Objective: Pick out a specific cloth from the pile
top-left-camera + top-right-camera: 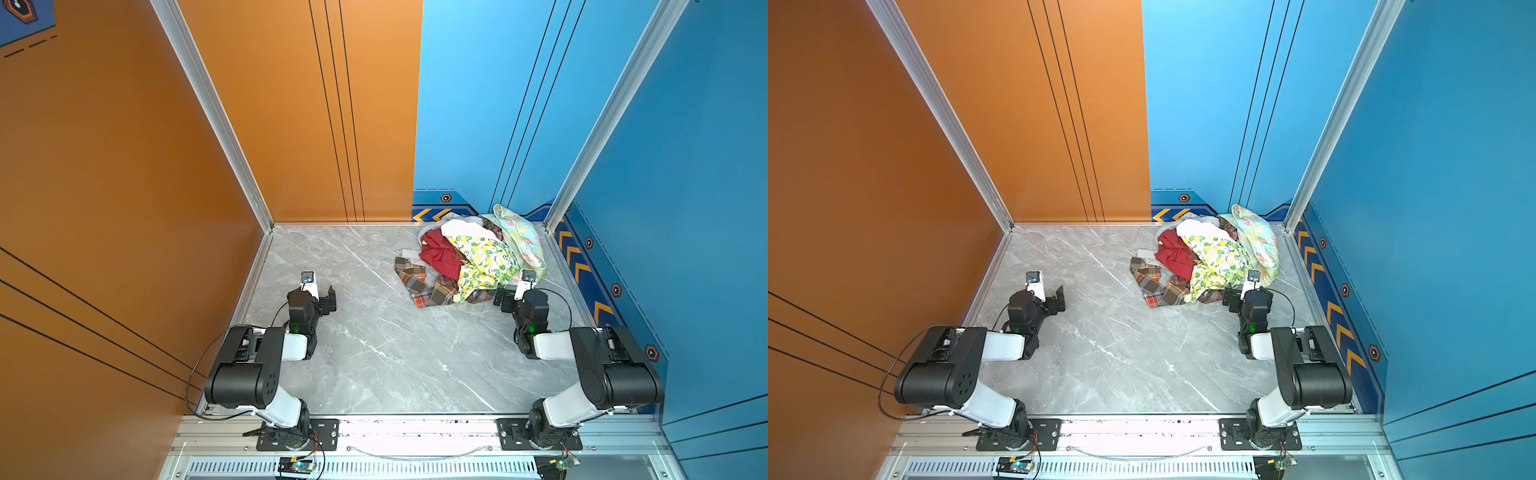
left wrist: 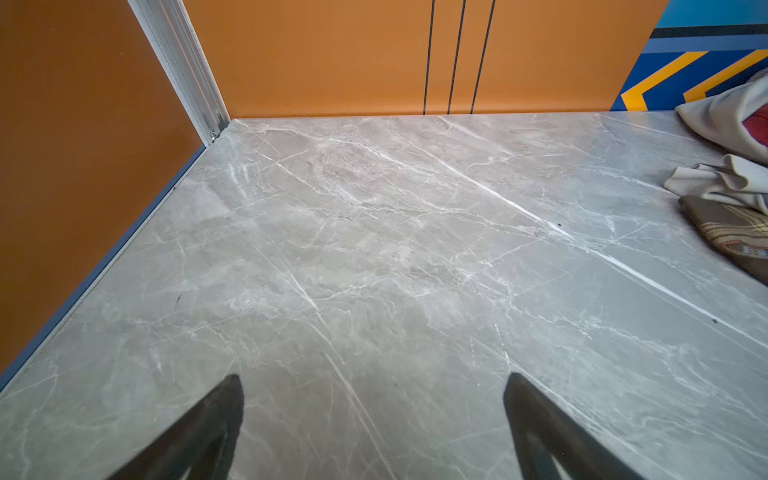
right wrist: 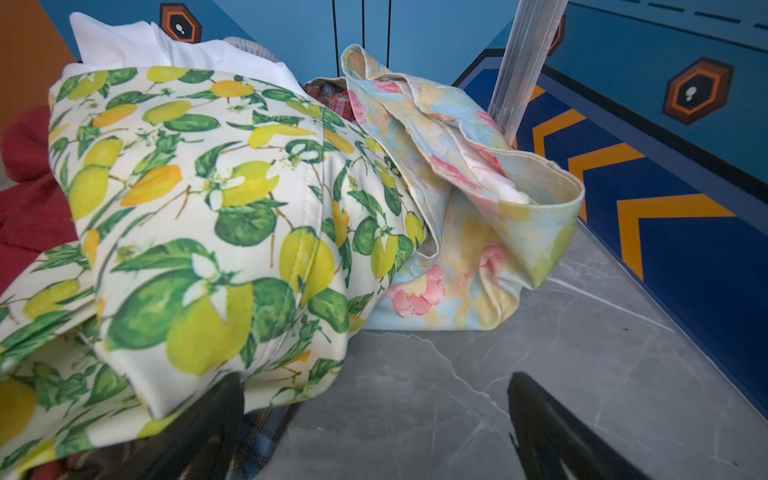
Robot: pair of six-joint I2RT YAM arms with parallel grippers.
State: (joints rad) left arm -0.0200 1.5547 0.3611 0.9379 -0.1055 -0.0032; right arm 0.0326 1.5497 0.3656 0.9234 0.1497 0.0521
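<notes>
Left jaws stand wide apart over bare counter [image 1: 374, 353], clamping nothing. Right jaws are likewise wide apart. The right wrist view shows one finger [image 3: 208, 415] in front of the near edge of the lemon-print cloth [image 3: 199, 216], and the other finger [image 3: 552, 432] over bare counter. Nothing is gripped between them.

Left arm [image 1: 266, 365]: the base is mounted on the front rail at lower left in both top views. The elbow is folded, the forearm is low, and the wrist points toward the frame's centre, well apart from the pile [image 1: 478, 245].

Right arm [image 1: 598, 365]: the base is at lower right and the elbow is folded. The wrist reaches up-frame to the lower right edge of the pile.

The pile sits at the upper right of the counter, near the rear corner. It comprises a red cloth [image 1: 438, 253], the lemon-print cloth, a pastel floral cloth [image 1: 523, 237] and white fabric [image 1: 461, 227].

The cloth [image 1: 432, 286], a plaid, lies at the pile's lower left edge. It is spread partly onto open counter and partly covered by the lemon-print and red cloths.
</notes>
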